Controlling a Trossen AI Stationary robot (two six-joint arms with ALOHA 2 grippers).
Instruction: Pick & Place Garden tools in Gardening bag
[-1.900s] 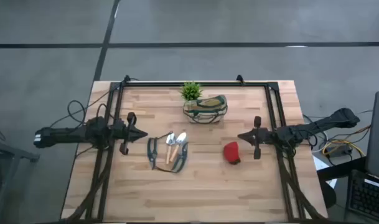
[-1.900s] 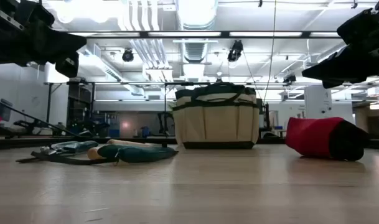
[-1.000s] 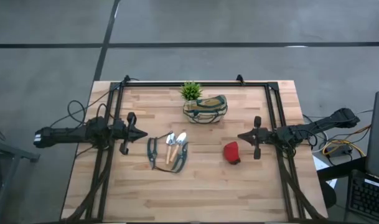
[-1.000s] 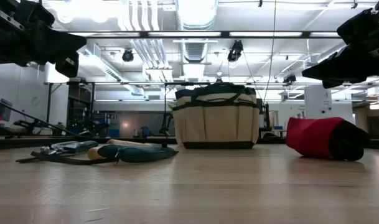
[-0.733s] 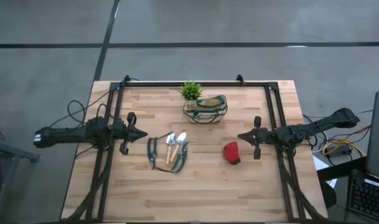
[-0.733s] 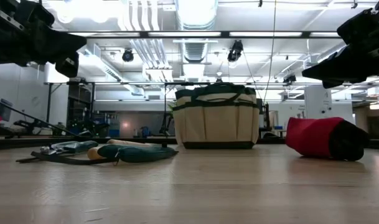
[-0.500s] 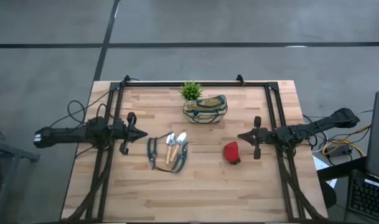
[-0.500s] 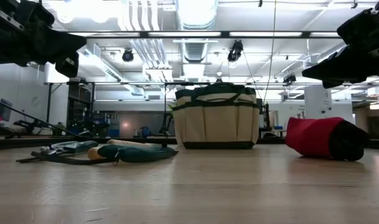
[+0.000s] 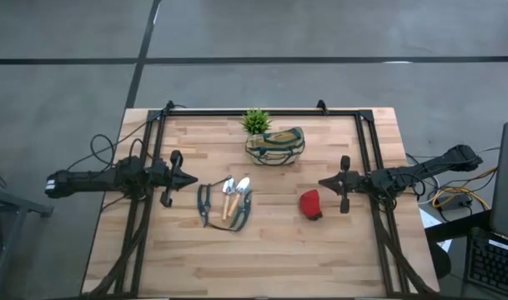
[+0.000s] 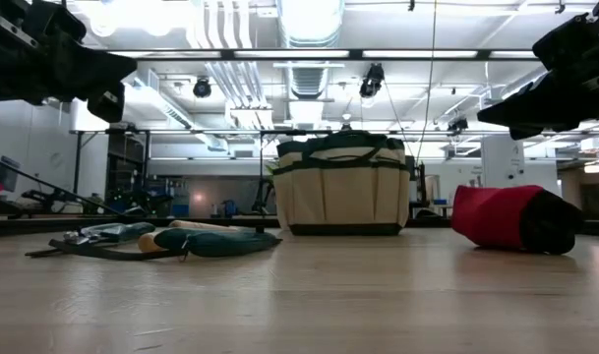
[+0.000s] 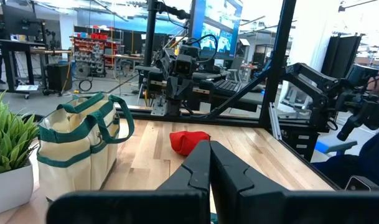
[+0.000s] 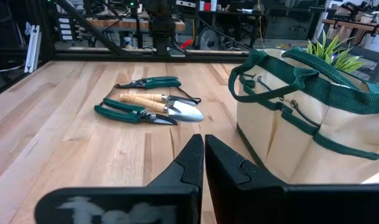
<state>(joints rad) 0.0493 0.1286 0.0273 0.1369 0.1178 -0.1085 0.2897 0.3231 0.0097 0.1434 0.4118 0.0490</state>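
While nothing has yet been lifted, the work looks to be at its very start: the bag (image 9: 275,147) stands at about twelve o'clock on the table (image 9: 195,258), just beside the plant (image 9: 255,122), and no tool can be seen inside it from above.

The left gripper (image 9: 192,178) hangs above the table at nine o'clock, its fingers pressed together, as its own wrist camera shows. The right gripper (image 9: 324,182) hangs at three o'clock, fingers likewise pressed together, holding nothing.

The tools (image 9: 227,202) lie in a loose bunch near the table's centre, a little toward eight o'clock: green-handled shears (image 12: 148,83), two wooden-handled trowels (image 12: 170,109) and a second green-handled cutter (image 12: 132,114) just beside one another. The red lump (image 9: 311,204) lies at about four o'clock, near the right gripper.

The next move, by my judgement, calls for one gripper to spread its fingers and come down on the nearest piece; the right one is best placed for the red lump.

How many tools make up the bunch is hard to tell, since they overlap. The bag's inside is hidden in the low view, and the plant is cut off at the edge of the left wrist view.
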